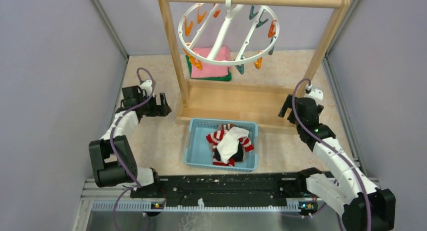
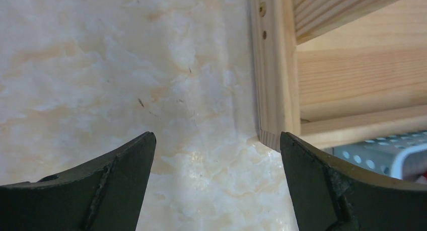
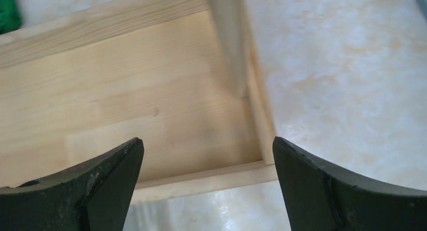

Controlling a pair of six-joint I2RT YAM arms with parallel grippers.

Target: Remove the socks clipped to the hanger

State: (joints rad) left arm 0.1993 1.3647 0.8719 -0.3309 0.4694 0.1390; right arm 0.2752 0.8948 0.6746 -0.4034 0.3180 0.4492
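Note:
The white ring hanger [image 1: 229, 60] with orange and teal clips hangs from the wooden rack's top bar; no sock hangs on it. The socks [image 1: 230, 144], red-and-white striped, white and black, lie piled in the blue basket [image 1: 199, 148]. My left gripper [image 1: 165, 105] is open and empty, low beside the rack's left base corner; in the left wrist view [image 2: 216, 138] only bare table lies between its fingers. My right gripper [image 1: 286, 110] is open and empty at the rack's right base corner, with nothing between its fingers in the right wrist view [image 3: 207, 143].
The wooden rack [image 1: 236, 102] stands mid-table, its base tray between both grippers [image 3: 126, 105]. A folded pink-and-green cloth [image 1: 214, 57] lies behind it. Grey walls close in left and right. The basket edge shows in the left wrist view [image 2: 382, 153].

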